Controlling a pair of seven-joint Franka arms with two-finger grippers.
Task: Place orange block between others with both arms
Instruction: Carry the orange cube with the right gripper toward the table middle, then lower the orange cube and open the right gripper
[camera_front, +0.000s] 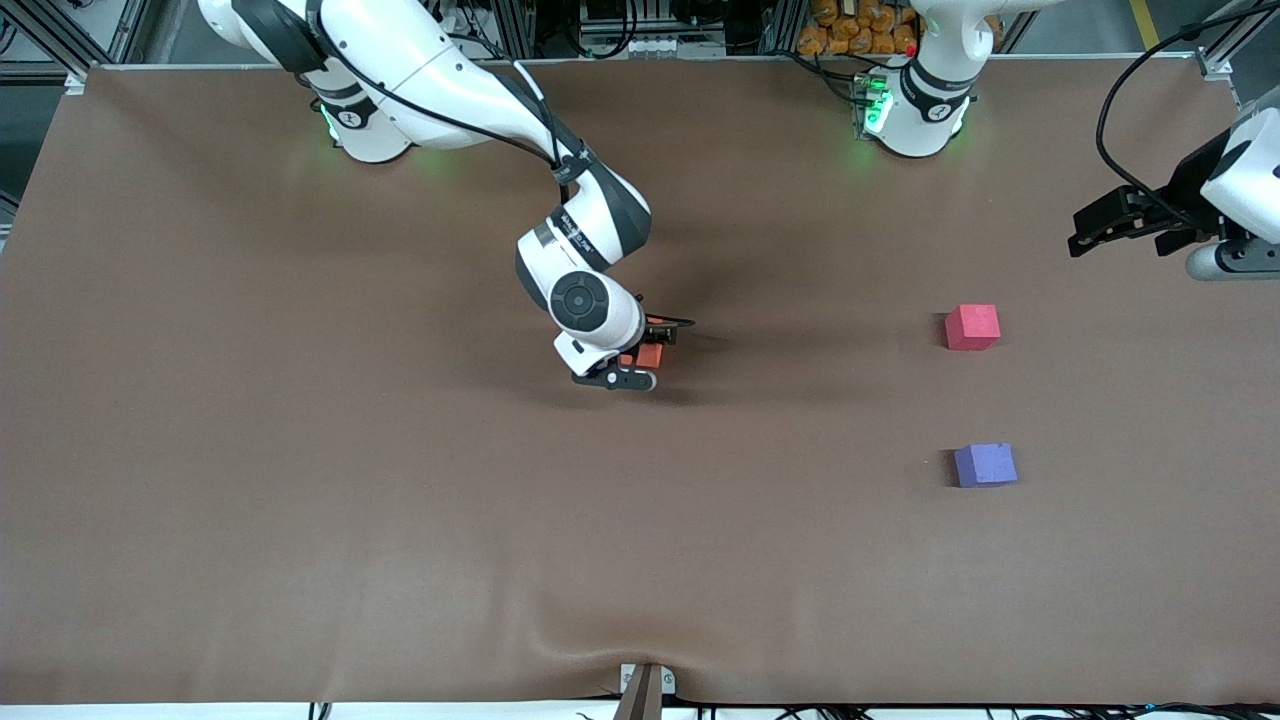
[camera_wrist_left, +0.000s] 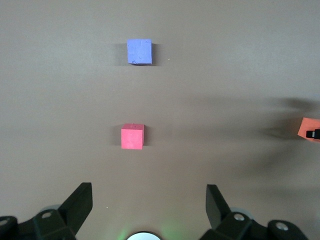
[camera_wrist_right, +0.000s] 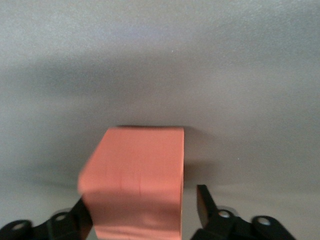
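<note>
The orange block (camera_front: 650, 357) (camera_wrist_right: 137, 170) lies low at the middle of the table between the fingers of my right gripper (camera_front: 647, 353) (camera_wrist_right: 141, 199). That gripper is open: one finger stands clear of the block, the other is right beside it. The red-pink cube (camera_front: 972, 327) (camera_wrist_left: 132, 136) and the purple-blue cube (camera_front: 985, 465) (camera_wrist_left: 139, 51) sit apart toward the left arm's end, the purple-blue one nearer the front camera. My left gripper (camera_front: 1115, 238) (camera_wrist_left: 149, 192) hangs open and empty over that end of the table. The orange block (camera_wrist_left: 307, 127) also shows at the edge of the left wrist view.
Brown cloth (camera_front: 300, 480) covers the whole table, with a wrinkle (camera_front: 640, 650) at the edge nearest the front camera above a clamp (camera_front: 645, 690). The gap between the two cubes (camera_front: 978, 395) is bare cloth.
</note>
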